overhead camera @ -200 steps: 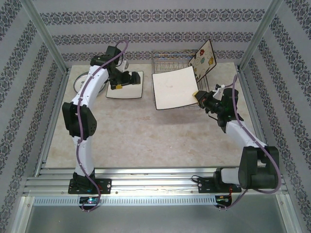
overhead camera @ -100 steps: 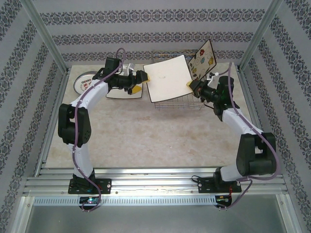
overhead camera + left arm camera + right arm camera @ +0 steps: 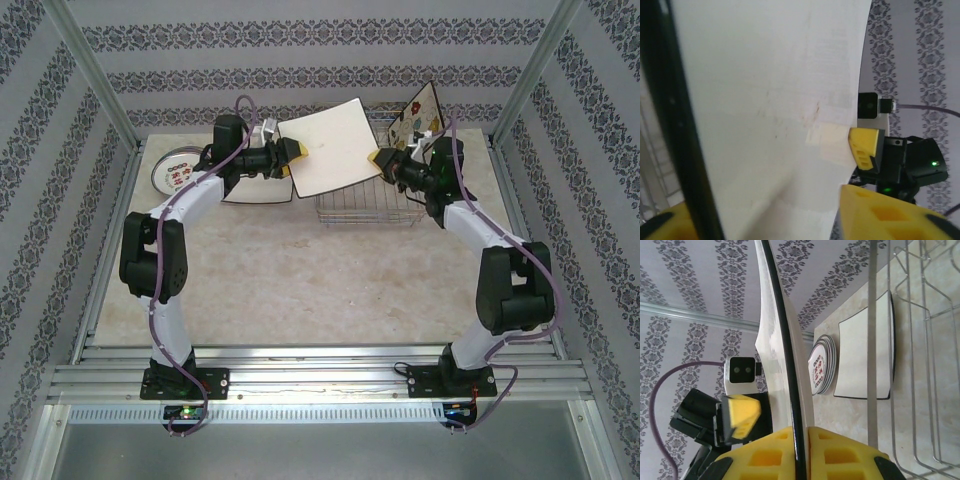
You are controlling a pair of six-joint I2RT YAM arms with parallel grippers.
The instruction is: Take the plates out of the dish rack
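**Top external view.** A pale marbled table [image 3: 300, 290] stands inside walls of striped wallpaper [image 3: 300, 40], and the dish rack [image 3: 350, 205] sits at its far side. Over the rack's left end a square cream plate, the held plate [image 3: 330, 150], hangs in the air with its plain underside toward the camera, bridged between both arms. The right gripper [image 3: 383, 160] pinches the edge nearer the rack. The left gripper [image 3: 295, 152] straddles the opposite edge, apparently to take the plate over, since the unloaded plates lie left of the rack, on the left arm's side. A flowered plate [image 3: 420, 118] leans upright at the rack's right end, not yet unloaded. Left of the rack lies a flat plate [image 3: 262, 192]; farther left the round plates [image 3: 172, 172] are stacked.

**Left wrist view.** The held plate's rim passes between the left gripper's yellow fingers. They merely flank it and do not yet press it.

**Right wrist view.** The right gripper's pads [image 3: 840, 452] are clamped on the dark rim, holding the plate roughly flat above the rack's wires.
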